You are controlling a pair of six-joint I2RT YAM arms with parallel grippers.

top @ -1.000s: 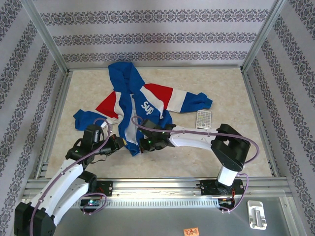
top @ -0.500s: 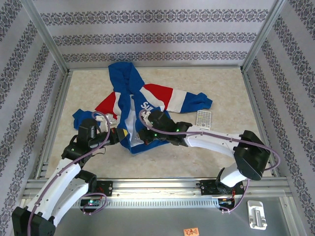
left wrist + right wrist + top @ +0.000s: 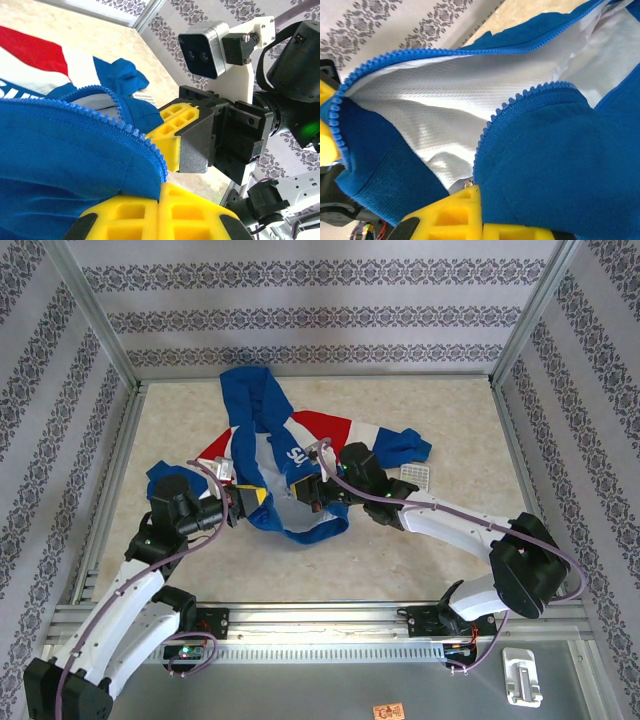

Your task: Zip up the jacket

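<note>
Top view: the jacket (image 3: 262,410) lies on the worktop (image 3: 438,550), its hem raised between the left end effector (image 3: 250,503) and the right end effector (image 3: 314,495).

Left wrist view: the left end effector is clamped shut on the hem, beside the zipper teeth (image 3: 135,132).

Right wrist view: the right end effector pinches the opposite front edge. The fabric is light and limp, so grip at the hem corners. The slider is probably hidden.

Royal-blue, red, white jacket (image 3: 256,405); yellow fingers (image 3: 127,216)

The table (image 3: 450,420) is being viewed from above and behind by the top camera. At very close range, the jacket (image 3: 60,160) hem is being framed by both wrist cameras; the right gripper (image 3: 162,142) is being faced from the left wrist.
</note>
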